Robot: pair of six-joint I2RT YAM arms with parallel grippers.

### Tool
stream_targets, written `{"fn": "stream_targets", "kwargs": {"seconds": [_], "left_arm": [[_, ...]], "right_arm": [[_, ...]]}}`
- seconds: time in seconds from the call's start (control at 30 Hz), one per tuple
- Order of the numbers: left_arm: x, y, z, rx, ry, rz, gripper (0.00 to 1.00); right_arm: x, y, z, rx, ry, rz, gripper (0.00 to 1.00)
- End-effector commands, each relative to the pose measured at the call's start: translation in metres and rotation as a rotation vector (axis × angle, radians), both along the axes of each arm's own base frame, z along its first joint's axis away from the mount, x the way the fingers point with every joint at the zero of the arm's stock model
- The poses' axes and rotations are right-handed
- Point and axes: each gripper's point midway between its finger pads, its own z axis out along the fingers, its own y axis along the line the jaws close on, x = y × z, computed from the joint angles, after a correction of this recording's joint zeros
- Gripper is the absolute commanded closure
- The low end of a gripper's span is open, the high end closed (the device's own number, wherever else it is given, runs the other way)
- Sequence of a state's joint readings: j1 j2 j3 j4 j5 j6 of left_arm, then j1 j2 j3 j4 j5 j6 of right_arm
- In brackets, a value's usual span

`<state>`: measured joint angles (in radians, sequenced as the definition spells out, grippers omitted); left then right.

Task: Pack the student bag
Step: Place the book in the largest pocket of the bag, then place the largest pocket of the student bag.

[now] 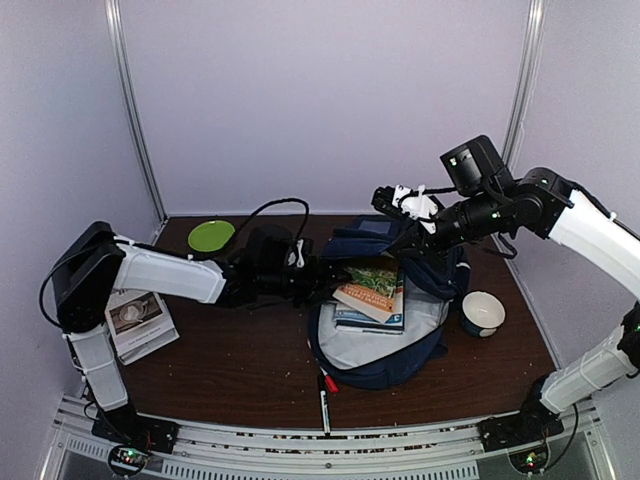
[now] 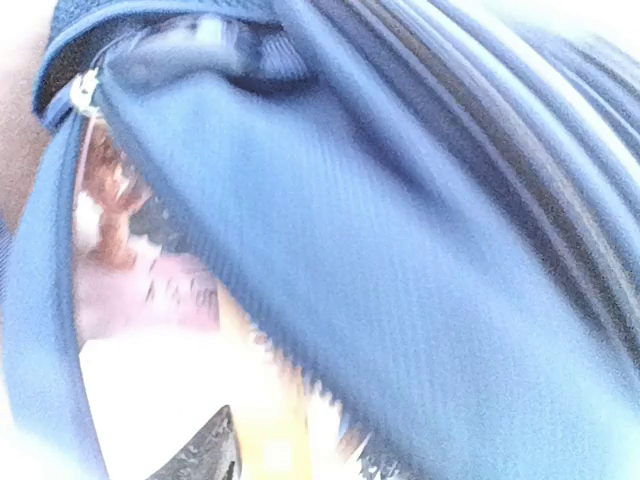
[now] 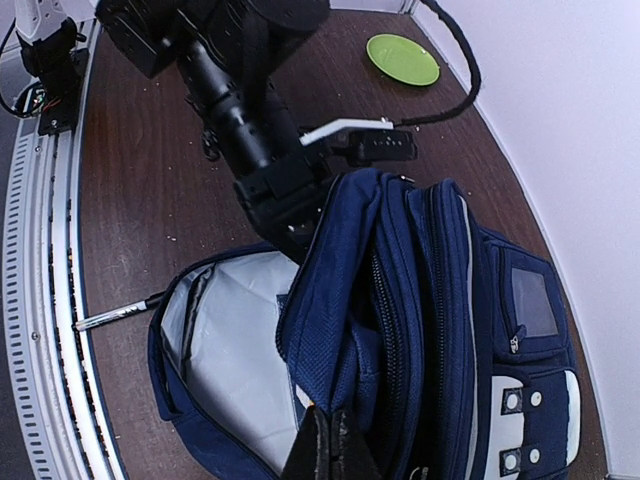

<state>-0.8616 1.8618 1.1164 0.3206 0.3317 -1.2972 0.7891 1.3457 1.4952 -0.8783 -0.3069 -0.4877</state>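
- Nearest us, by the table's front edge, a thin white marker pen with a black cap (image 1: 325, 392) lies loose, just beside the bag's near rim.
- The student bag, a large navy fabric backpack with pale grey lining (image 1: 400, 368), sits mid-table with its long axis running near to far. The main compartment is unzipped and a stack of paperback books (image 1: 370, 290) is inside.
- The right gripper (image 3: 325, 450) is clenched on the navy front panel, holding it raised from the far-right side. The mouth gapes left and toward us.
- The left gripper (image 1: 315, 273) is at the bag's left edge, nosing into the opening. Its wrist view is a blur of blue fabric, so we cannot tell whether the jaws are parted.
- We judge the left arm nearer the marker, which lies toward us from its pincer and is probably the next pick.
- The surface is a dark brown wooden table (image 1: 250, 370). A white-lined blue bowl (image 1: 483, 312) stands right of the bag, a printed booklet (image 1: 140, 322) lies far left, and a round lime-green plate (image 1: 211, 236) is at the back.
- Pale lilac wall panels (image 1: 330, 100) close in behind.
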Motion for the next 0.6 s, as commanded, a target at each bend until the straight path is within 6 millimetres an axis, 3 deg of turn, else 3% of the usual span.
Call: {"fn": "stream_targets", "kwargs": {"seconds": [0.0,0.13,0.27,0.37,0.57], "left_arm": [[-0.043,0.031,0.002,0.115,-0.053,-0.066,0.37],[-0.071,0.087,-0.014,0.318,-0.079,-0.041,0.37],[-0.082,0.164,-0.018,0.554,-0.149,0.075,0.34],[-0.088,0.218,-0.014,0.663,-0.167,0.182,0.22],[-0.086,0.319,-0.026,0.706,-0.020,0.389,0.14]], "right_arm": [[-0.001,-0.001,0.026,0.083,-0.066,0.004,1.00],[-0.003,0.001,0.017,0.068,-0.054,0.025,1.00],[-0.018,0.007,-0.010,0.020,0.003,0.122,1.00],[-0.042,0.014,-0.051,-0.077,0.048,0.242,1.00],[-0.119,0.036,-0.149,-0.281,0.239,0.509,0.98]]}}
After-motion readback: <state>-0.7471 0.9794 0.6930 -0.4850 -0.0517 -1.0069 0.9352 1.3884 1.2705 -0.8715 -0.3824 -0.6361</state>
